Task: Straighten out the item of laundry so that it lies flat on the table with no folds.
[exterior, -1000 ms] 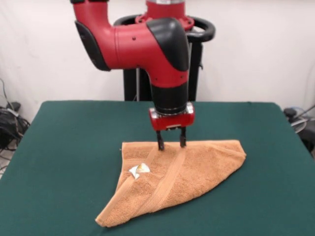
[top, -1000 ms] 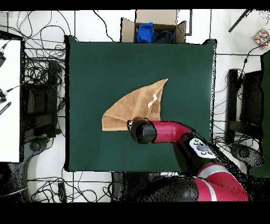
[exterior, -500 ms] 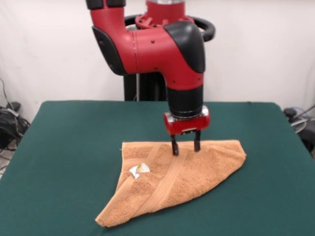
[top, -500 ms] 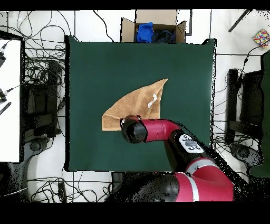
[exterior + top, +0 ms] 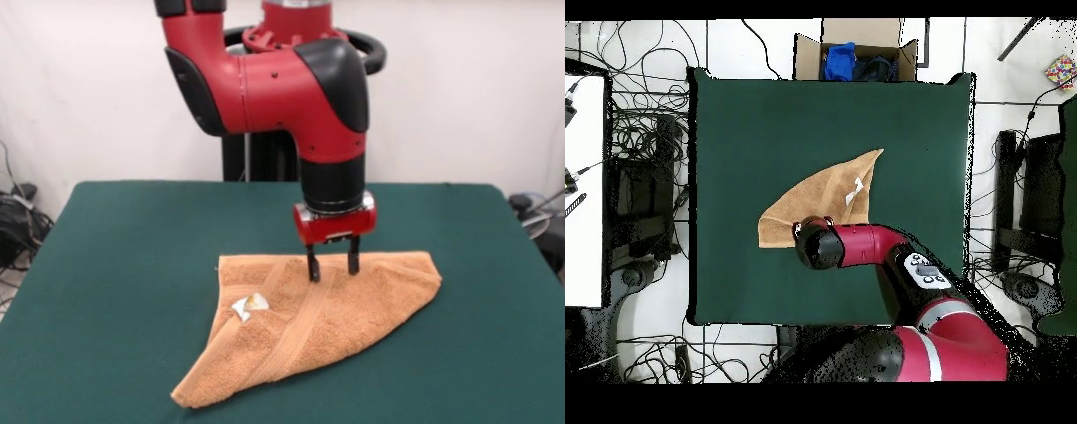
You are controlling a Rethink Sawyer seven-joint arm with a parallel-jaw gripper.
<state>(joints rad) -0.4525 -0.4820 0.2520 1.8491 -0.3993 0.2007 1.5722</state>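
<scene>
The orange-tan towel (image 5: 309,322) lies folded into a triangle on the green table (image 5: 124,265), its point toward the front left. A woven band runs diagonally across it, and a small white tag (image 5: 249,306) sits on its left part. My gripper (image 5: 333,267) points straight down, open, with both fingertips at the towel's far edge, right of centre. In the overhead view the towel (image 5: 820,195) shows as a triangle and the arm's wrist covers the gripper at its near edge.
An open cardboard box (image 5: 857,58) with blue and dark items stands beyond the table's far edge in the overhead view. Cables lie on the floor at both sides. The black pedestal (image 5: 238,150) rises behind the table.
Between one second and half a second ago the arm shifted along the towel's far edge, rightward in the front view. Since then nothing has moved.
</scene>
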